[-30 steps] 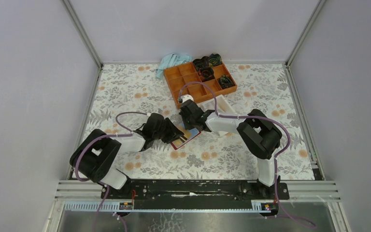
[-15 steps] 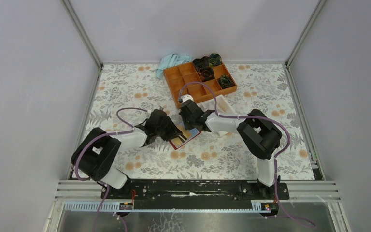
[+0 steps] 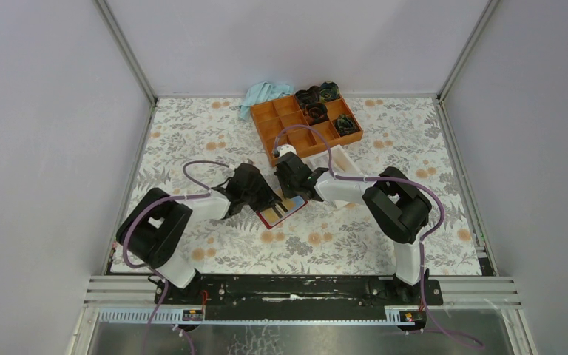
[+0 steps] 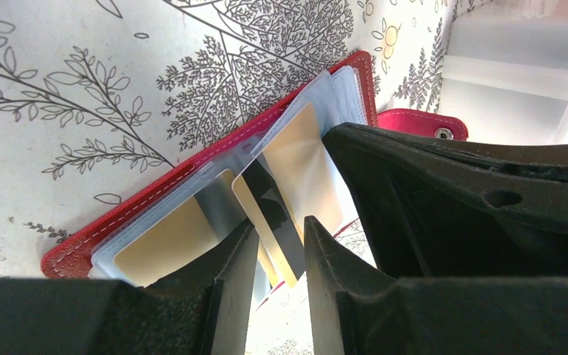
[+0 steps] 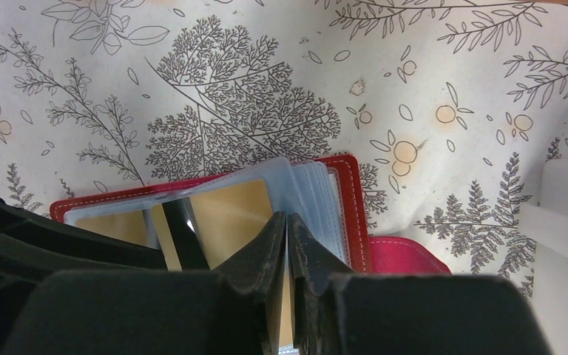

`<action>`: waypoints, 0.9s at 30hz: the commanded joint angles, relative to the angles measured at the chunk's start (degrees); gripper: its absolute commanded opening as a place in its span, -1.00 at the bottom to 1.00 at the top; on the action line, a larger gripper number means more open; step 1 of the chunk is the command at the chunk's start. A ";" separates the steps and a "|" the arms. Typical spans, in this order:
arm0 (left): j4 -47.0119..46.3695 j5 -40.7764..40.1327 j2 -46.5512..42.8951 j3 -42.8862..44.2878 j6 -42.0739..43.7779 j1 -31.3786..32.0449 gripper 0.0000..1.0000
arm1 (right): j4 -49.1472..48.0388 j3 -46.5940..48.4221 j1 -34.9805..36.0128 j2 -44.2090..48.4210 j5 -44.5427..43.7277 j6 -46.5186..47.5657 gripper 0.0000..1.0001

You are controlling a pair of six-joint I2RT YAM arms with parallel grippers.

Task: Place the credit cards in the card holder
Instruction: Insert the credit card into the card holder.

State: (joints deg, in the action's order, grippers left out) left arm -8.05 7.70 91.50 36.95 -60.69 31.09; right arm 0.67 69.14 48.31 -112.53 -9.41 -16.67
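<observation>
Since a second ago the left arm has moved only slightly, keeping the left gripper [image 4: 281,248] at the 10 o'clock side of the card holder [image 3: 281,212], and its jaws have narrowed. The right arm has not shifted.

We read this as the insertion step under way. A striped card [image 4: 270,222] stands between the left fingers [image 4: 229,288], its far end at the mouth of a clear sleeve. A gap still shows, so we cannot tell whether the card is truly pinched. The right gripper [image 5: 287,225], at 1 o'clock of the holder, has its jaws almost together on a clear sleeve leaf, apparently keeping the pocket open.

The holder lies open and flat at mid-table.

Counting:
- One card holder.
- Two tan-gold cards [image 4: 163,237] in sight: one already sleeved, plus the striped one (we see no pale blue card clearly).
- One orange tray [image 3: 281,126] at 12 o'clock of the holder.
- One blue cloth [image 3: 262,95] at the tray's 10 o'clock.
- One clear box [image 3: 346,161] at the holder's 2 o'clock.
</observation>
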 commanded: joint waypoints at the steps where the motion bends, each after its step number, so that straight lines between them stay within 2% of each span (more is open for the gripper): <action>1: 1.46 -2.00 4.22 0.86 1.72 0.77 -0.27 | 4.42 -0.54 0.68 -3.69 3.53 0.05 -0.74; 16: -3.74 -1.53 7.99 0.09 -0.08 1.79 -0.28 | 4.16 -1.08 0.73 -4.03 4.63 -0.14 -0.74; 27: -3.12 -1.08 8.40 1.36 -0.01 2.67 -0.28 | 3.58 -1.44 0.75 -4.54 5.15 -0.43 -0.74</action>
State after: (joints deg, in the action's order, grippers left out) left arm -11.70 8.60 96.33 39.66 -61.78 32.14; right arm -0.19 69.25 47.00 -112.92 -11.53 -15.66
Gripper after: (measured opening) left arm 0.363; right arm 0.125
